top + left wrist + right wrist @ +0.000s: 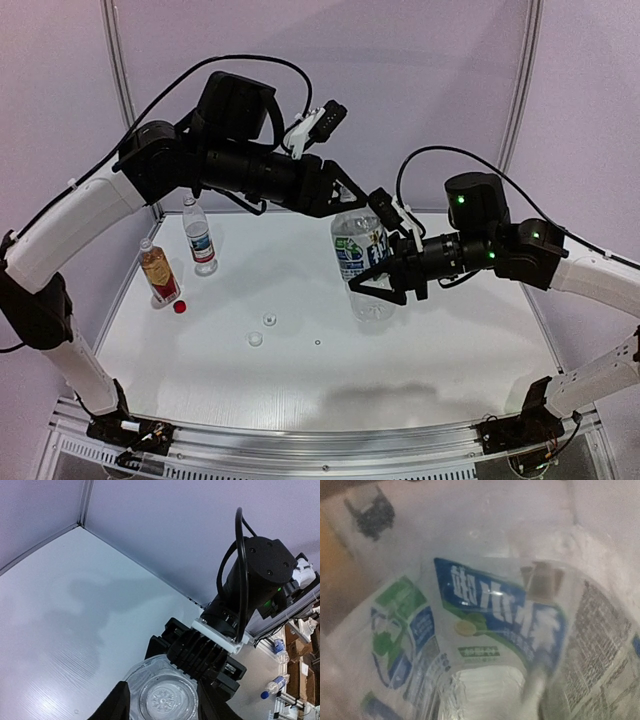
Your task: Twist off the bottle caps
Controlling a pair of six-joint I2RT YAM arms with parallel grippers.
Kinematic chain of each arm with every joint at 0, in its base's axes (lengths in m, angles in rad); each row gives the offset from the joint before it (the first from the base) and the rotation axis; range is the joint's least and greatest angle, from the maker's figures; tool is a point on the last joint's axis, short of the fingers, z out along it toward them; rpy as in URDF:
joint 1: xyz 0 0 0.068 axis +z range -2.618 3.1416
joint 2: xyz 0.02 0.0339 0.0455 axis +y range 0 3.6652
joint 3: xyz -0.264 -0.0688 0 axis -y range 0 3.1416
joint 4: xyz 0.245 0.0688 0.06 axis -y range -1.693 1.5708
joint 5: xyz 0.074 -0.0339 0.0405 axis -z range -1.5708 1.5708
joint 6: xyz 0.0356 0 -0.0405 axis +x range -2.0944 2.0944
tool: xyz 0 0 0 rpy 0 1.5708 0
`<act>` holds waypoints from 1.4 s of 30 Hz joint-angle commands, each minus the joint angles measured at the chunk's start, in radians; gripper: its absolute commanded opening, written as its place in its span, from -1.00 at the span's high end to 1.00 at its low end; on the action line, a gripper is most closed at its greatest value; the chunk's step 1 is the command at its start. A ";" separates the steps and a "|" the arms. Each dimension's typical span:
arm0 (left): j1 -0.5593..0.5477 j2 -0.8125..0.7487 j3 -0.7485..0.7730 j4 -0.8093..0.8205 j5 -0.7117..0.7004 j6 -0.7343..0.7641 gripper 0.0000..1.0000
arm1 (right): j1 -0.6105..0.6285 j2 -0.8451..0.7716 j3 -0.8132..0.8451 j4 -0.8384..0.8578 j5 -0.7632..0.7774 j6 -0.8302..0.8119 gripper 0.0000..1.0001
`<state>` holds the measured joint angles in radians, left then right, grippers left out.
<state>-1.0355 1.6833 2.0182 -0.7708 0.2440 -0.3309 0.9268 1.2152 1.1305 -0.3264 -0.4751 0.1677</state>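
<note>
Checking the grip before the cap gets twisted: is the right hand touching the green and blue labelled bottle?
Touching. Top view: the right hand clamps the green-blue labelled bottle from both sides.

From my seat the table (430,350) reads as a smooth white board with a soft sheen, lamps smearing across it. The held bottle (358,250) is thin clear plastic, glossy and ribbed; its label (490,610) is shiny printed film. The amber bottle (156,268) is tinted plastic, just as glossy. The red cap (180,307) is opaque plastic, the pale caps (269,320) milky and translucent. My arms' long shells (70,225) are glossy white plastic, while the housings (250,170) at joints and wrists are matt black. The cable (240,570) looks like black rubber with a dull shine. I see matt, pale walls (420,80), and the rail (300,435) at the near edge looks like bare metal
</note>
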 commanded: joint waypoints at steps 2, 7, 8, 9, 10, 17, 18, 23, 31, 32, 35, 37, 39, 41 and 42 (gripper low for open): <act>-0.009 0.007 -0.005 0.027 -0.030 -0.010 0.51 | 0.007 -0.012 0.018 0.018 -0.013 -0.003 -0.24; -0.009 -0.021 -0.032 0.036 -0.066 -0.011 0.86 | 0.010 -0.011 0.020 0.014 0.000 -0.001 -0.36; -0.009 -0.025 -0.039 0.037 -0.068 -0.012 0.87 | 0.009 -0.010 0.020 0.012 0.003 0.002 -0.43; -0.009 -0.030 -0.046 0.039 -0.070 -0.015 0.88 | 0.009 -0.010 0.020 0.012 0.009 0.004 -0.53; -0.009 -0.034 -0.052 0.040 -0.071 -0.018 0.88 | 0.009 -0.009 0.020 0.010 0.016 0.006 -0.64; -0.009 -0.059 -0.094 0.045 -0.109 -0.027 0.89 | 0.009 -0.021 0.012 0.007 0.096 0.026 -0.99; -0.009 -0.064 -0.101 0.045 -0.125 -0.027 0.88 | 0.009 -0.025 0.011 0.006 0.109 0.026 -0.99; -0.008 -0.078 -0.140 0.041 -0.322 -0.020 0.98 | 0.009 -0.063 -0.017 -0.003 0.190 0.015 -0.99; 0.007 -0.074 -0.225 0.154 -0.682 0.147 1.00 | 0.009 -0.196 -0.126 -0.028 0.371 -0.024 -0.99; 0.015 -0.069 -0.234 0.168 -0.706 0.155 1.00 | 0.009 -0.212 -0.133 -0.038 0.386 -0.025 -0.99; 0.056 -0.045 -0.252 0.200 -0.728 0.160 1.00 | 0.009 -0.252 -0.146 -0.071 0.410 -0.022 -0.99; 0.094 -0.028 -0.265 0.215 -0.735 0.155 1.00 | 0.009 -0.276 -0.158 -0.086 0.424 -0.010 -0.99; 0.134 -0.004 -0.271 0.218 -0.743 0.148 1.00 | 0.010 -0.297 -0.170 -0.092 0.438 0.011 -0.99; 0.181 0.019 -0.284 0.245 -0.728 0.140 1.00 | 0.009 -0.318 -0.181 -0.093 0.448 0.033 -0.99; 0.200 0.034 -0.289 0.259 -0.708 0.135 1.00 | 0.009 -0.326 -0.186 -0.090 0.451 0.043 -0.99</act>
<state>-0.9043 1.6581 1.7634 -0.5781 -0.4477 -0.2001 0.9295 0.9260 0.9730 -0.3809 -0.0723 0.1688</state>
